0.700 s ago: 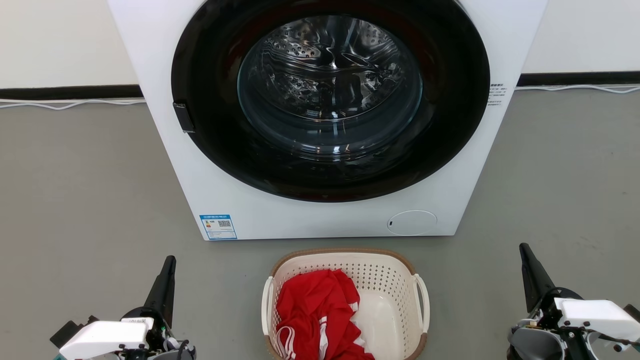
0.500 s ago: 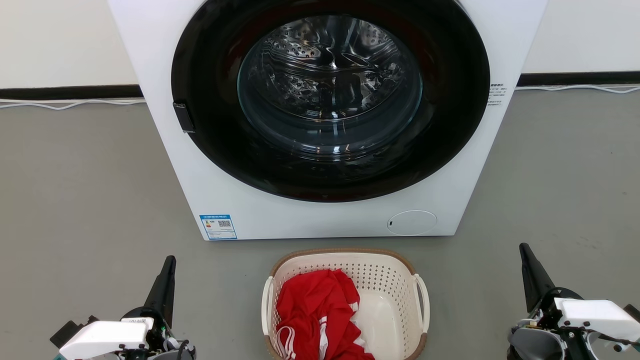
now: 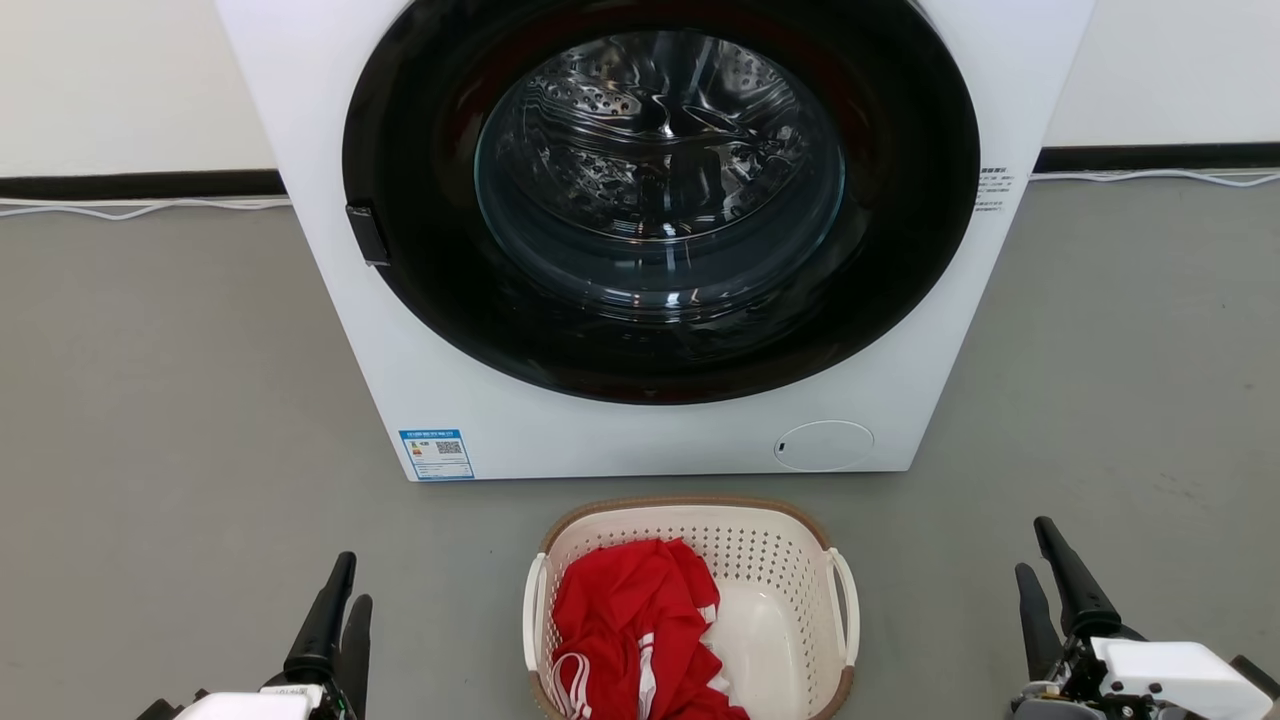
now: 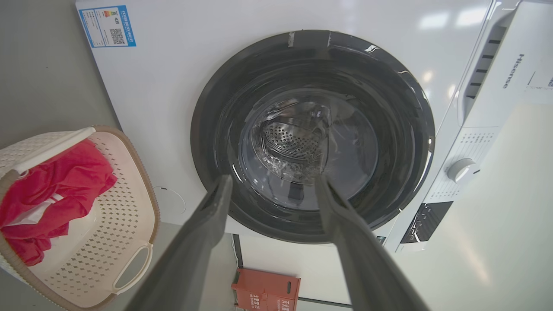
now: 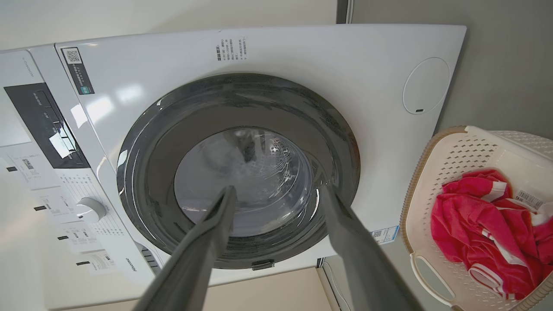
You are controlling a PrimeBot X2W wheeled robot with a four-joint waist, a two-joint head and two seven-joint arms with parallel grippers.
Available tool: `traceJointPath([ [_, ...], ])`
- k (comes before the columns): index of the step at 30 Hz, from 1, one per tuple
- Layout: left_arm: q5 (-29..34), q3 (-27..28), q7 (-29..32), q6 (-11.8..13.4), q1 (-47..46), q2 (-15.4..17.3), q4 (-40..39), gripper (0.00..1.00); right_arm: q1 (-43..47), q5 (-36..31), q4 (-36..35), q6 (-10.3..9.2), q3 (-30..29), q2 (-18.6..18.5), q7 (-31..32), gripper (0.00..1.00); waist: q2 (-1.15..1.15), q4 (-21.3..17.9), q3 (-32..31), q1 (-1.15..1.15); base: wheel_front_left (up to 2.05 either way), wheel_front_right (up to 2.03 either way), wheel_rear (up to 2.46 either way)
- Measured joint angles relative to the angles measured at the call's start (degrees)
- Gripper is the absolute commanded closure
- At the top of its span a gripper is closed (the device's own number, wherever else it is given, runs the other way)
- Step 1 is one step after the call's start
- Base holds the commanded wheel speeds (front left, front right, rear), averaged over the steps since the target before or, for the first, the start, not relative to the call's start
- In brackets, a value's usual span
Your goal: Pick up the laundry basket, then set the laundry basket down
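The laundry basket (image 3: 765, 560), cream-white and perforated with a brown rim, stands on the grey floor just in front of the washing machine, with a red garment (image 3: 625, 610) inside it. My left gripper (image 3: 352, 582) is at the lower left, well to the left of the basket, open and empty. At the lower right my right gripper (image 3: 1032, 548) is open too, apart from the basket's right handle (image 3: 848, 600). The left wrist view has the left gripper (image 4: 273, 179) with the basket (image 4: 129, 203) off to its left. In the right wrist view the right gripper (image 5: 280, 189) has the basket (image 5: 458, 160) on its right.
A white front-loading washing machine (image 3: 640, 445) with its round dark door closed stands right behind the basket. White cables (image 3: 140, 208) run along the wall base. Grey floor lies to both sides of the basket. A red box (image 4: 265, 289) shows beyond the machine in the left wrist view.
Both grippers have dropped lower in the head view and opened, so that two fingers of each now show instead of one. The basket has not moved.
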Motion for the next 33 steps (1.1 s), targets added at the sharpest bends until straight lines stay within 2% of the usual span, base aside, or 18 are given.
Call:
traceJointPath([
  [8, 0.57, -0.62, -1.29, 0.0, -0.15, 0.07, -0.71, 0.0, -0.05, -0.55, -1.19, 0.0, 1.13, -0.01, -1.44, 0.0, 0.0, -0.08, 0.05, 0.01, 0.0, 0.0, 0.0],
  [19, 4.65, -1.25, -3.32, 0.0, -0.6, 0.25, -2.2, 0.0, -0.51, -3.59, -3.18, 0.01, 2.8, -0.32, -3.23, 0.0, 0.0, -0.12, 0.29, 0.01, 0.0, 0.0, 0.0],
  [29, 12.25, -1.46, -4.85, 0.0, -1.04, 0.32, -3.91, 0.0, -0.74, -9.8, -5.33, 0.01, 4.38, -1.08, -4.97, 0.0, 0.0, -0.17, 0.65, 0.01, 0.0, 0.0, 0.0],
  [33, 17.53, -2.35, -5.79, 0.0, -1.09, 0.37, -4.85, 0.0, -0.94, -13.69, -5.91, 0.01, 5.57, -1.43, -5.72, 0.0, 0.0, -0.19, 0.8, 0.0, 0.0, 0.0, 0.0],
])
